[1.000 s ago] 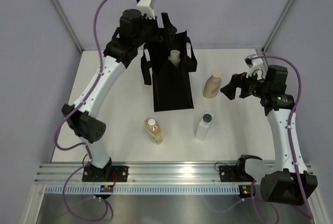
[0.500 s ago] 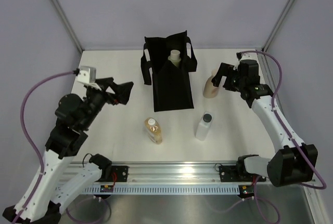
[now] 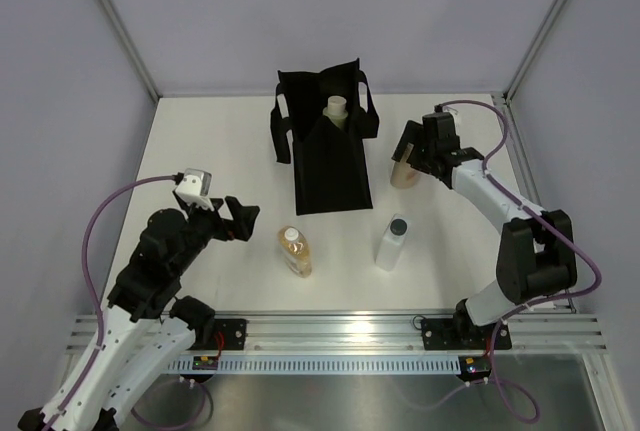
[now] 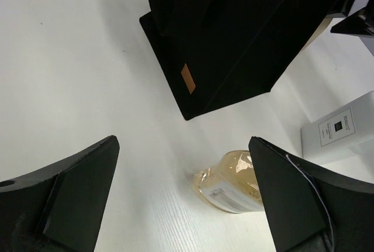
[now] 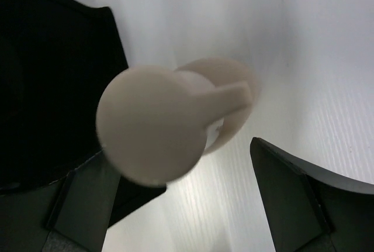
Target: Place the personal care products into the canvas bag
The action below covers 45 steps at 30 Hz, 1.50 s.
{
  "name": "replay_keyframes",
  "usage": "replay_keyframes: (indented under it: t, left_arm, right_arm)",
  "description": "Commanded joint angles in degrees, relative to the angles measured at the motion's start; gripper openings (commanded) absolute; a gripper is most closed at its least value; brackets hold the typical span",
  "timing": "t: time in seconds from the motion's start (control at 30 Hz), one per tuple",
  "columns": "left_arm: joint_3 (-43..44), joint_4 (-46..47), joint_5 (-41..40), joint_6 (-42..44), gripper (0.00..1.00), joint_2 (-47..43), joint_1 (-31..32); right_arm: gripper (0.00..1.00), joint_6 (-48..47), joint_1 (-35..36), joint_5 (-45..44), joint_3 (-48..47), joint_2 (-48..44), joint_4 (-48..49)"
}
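Observation:
The black canvas bag [image 3: 328, 166] lies open at the table's back centre, with a pale olive bottle [image 3: 337, 109] standing in its mouth. The amber bottle [image 3: 295, 251] stands on the table in front of the bag. My left gripper [image 3: 240, 219] is open and empty, just left of the amber bottle. In the left wrist view the amber bottle [image 4: 231, 182] sits ahead of the gripper [image 4: 182, 142], close to the right finger. The white bottle with black cap [image 3: 392, 242] stands to the right. My right gripper [image 3: 412, 144] is open over the beige pump bottle [image 3: 406, 169]. The pump head [image 5: 152, 123] sits between its fingers.
The bag's two loop handles [image 3: 280, 131] spread out at its sides. The white bottle also shows in the left wrist view [image 4: 339, 129], and the bag [image 4: 234, 41] fills the top of that view. Grey walls enclose the table; a rail [image 3: 330, 336] runs along the near edge.
My left arm has swung from the back by the bag down to the front left, now beside the amber bottle. My right gripper has moved left onto the pump bottle.

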State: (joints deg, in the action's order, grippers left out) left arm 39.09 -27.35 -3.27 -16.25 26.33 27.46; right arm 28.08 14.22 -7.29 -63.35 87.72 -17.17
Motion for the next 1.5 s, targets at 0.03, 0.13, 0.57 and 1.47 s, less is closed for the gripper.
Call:
replay_keyframes:
  t: [0.03,0.13,0.57,1.47]
  left_arm:
    - [1.51,0.46,0.72,1.04,0.99,-0.49,-0.13]
    - [1.78,0.02,1.16,1.48,0.99,-0.75,-0.13]
    - [1.08,1.16,2.21,1.31,0.99,-0.31,-0.13]
    - [-0.42,1.69,2.92,0.78,0.99,-2.51,-0.13]
  right_arm:
    - [0.95,1.72,0.28,-6.77,-3.18,4.56,5.03]
    - [0.94,1.63,0.28,-7.82,-2.40,5.62,7.75]
    - [0.78,-2.50,0.28,-8.98,-0.02,5.27,12.25]
    - [0.00,-31.20,-4.02,24.74,1.13,-3.53,3.83]
